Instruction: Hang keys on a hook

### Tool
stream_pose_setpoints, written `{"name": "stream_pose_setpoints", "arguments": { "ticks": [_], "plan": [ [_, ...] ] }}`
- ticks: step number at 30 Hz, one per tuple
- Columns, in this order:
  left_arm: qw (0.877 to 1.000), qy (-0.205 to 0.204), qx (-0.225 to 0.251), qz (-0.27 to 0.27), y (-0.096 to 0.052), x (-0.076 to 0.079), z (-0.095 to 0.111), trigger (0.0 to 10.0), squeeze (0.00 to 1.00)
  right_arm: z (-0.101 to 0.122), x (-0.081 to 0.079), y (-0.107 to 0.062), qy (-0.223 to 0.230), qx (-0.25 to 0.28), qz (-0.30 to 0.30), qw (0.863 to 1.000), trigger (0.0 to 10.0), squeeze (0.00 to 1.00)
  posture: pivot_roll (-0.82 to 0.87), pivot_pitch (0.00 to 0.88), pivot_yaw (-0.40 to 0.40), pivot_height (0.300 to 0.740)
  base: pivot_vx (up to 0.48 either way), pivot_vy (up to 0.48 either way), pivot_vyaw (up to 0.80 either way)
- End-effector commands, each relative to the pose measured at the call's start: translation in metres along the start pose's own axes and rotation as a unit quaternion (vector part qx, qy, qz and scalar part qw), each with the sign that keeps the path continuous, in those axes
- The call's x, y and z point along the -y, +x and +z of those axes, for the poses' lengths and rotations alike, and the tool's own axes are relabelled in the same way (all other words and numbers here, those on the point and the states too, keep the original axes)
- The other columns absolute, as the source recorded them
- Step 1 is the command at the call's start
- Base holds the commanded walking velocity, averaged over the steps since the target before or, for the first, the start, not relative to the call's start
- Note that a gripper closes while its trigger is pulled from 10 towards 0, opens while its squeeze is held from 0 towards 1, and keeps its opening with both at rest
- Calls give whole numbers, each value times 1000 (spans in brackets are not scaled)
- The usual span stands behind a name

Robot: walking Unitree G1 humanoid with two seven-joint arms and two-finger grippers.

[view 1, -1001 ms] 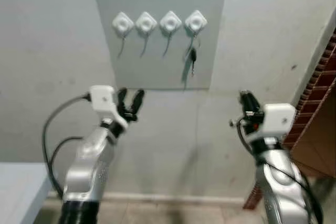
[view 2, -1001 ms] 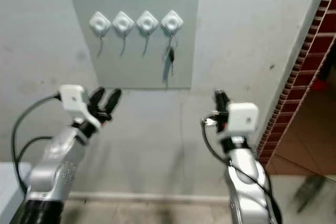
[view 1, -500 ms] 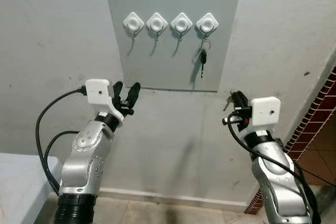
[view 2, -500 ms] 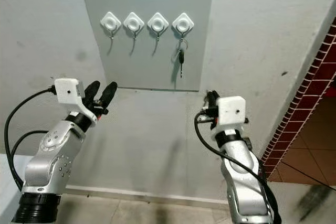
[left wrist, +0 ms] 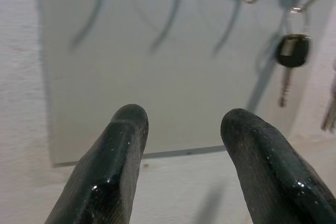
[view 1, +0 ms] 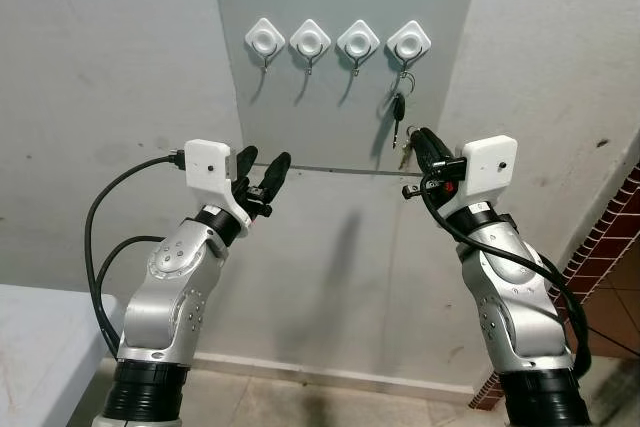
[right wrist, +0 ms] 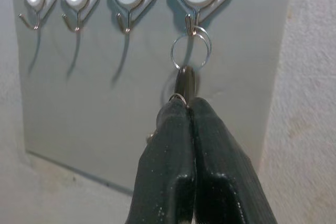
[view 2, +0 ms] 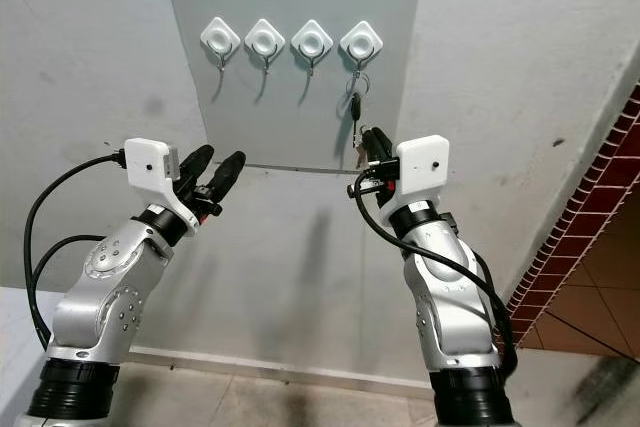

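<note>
A grey board (view 1: 450, 97) on the wall carries a row of white hooks; the leftmost hook (view 1: 265, 37) and the two beside it are bare. From the rightmost hook (view 1: 408, 40) hangs a black-headed key (view 1: 398, 107) on a ring (right wrist: 191, 51). My right gripper (view 1: 420, 137) is shut on a second bunch of keys (view 1: 405, 159), which dangles just under its tips. It sits right below the hung key, close to the board's lower right part. My left gripper (view 1: 263, 159) is open and holds nothing, just under the board's lower left edge.
A red-brown tiled wall edge (view 1: 625, 207) runs down the far right. A pale table corner (view 1: 30, 347) sits at lower left. Bare plaster wall (view 1: 340, 277) spreads below the board, with a strip of floor at its foot.
My right gripper has risen and moved left with the keys, from beside the board's lower right corner to just under the hung key. The left gripper keeps its place, still open.
</note>
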State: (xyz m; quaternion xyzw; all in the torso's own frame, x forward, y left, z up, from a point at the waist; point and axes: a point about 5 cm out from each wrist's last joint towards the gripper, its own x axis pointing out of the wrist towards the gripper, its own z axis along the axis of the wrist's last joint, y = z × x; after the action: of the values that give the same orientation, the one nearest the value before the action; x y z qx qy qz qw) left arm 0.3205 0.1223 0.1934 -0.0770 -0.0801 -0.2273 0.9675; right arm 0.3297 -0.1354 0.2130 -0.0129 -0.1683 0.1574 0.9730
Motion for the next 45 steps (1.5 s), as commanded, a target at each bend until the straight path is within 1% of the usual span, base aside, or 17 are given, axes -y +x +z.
{"name": "stream_pose_setpoints", "arguments": {
  "ticks": [1, 3, 5, 9, 16, 20, 24, 29, 37, 39, 44, 45],
  "plan": [
    [1000, 10, 9, -14, 3, 4, 8, 10000, 0, 8, -1, 6, 6, 21, 5, 1000, 10000, 0, 98, 0, 52, 740, 0, 0, 0],
    [1000, 12, 11, -22, 4, 6, 10, 10000, 0, 10, -1, 11, 9, 26, 8, 1000, 10000, 0, 101, 0, 52, 740, 0, 0, 0],
    [999, 14, 16, -36, 7, 12, 13, 10000, 0, 13, -3, 19, 15, 34, 15, 999, 10000, 0, 101, 0, 52, 740, 0, 0, 0],
    [999, 14, 23, -46, 11, 16, 19, 10000, 0, 17, -7, 28, 26, 45, 32, 998, 10000, 0, 104, 0, 53, 740, 0, 0, 0],
    [998, 17, 31, -53, 15, 19, 24, 10000, 0, 19, -14, 38, 42, 51, 53, 996, 10000, 0, 115, 0, 51, 740, 0, 0, 0],
    [998, 17, 35, -57, 16, 21, 27, 10000, 0, 21, -20, 45, 55, 59, 67, 995, 10000, 0, 120, 0, 51, 740, 0, 0, 0],
    [997, 18, 38, -60, 18, 22, 29, 10000, 0, 23, -25, 52, 69, 66, 71, 993, 10000, 0, 123, 0, 53, 740, 0, 0, 0],
    [997, 17, 40, -62, 19, 23, 30, 10000, 0, 25, -29, 58, 80, 73, 74, 991, 10000, 0, 126, 0, 53, 740, 0, 0, 0],
    [997, 17, 41, -61, 18, 23, 31, 10000, 0, 30, -26, 66, 105, 83, 61, 989, 10000, 0, 126, 0, 53, 740, 0, 0, 0],
    [997, 17, 40, -61, 18, 23, 30, 10000, 0, 29, -24, 68, 119, 84, 48, 988, 10000, 0, 134, 0, 49, 740, 0, 0, 0],
    [997, 16, 40, -61, 17, 23, 30, 10000, 0, 29, -20, 70, 137, 85, 34, 986, 10000, 0, 135, 0, 49, 740, 0, 0, 0],
    [997, 15, 40, -61, 17, 23, 30, 10000, 0, 29, -19, 72, 147, 83, 30, 985, 10000, 0, 135, 0, 49, 740, 0, 0, 0]
  ]
}}
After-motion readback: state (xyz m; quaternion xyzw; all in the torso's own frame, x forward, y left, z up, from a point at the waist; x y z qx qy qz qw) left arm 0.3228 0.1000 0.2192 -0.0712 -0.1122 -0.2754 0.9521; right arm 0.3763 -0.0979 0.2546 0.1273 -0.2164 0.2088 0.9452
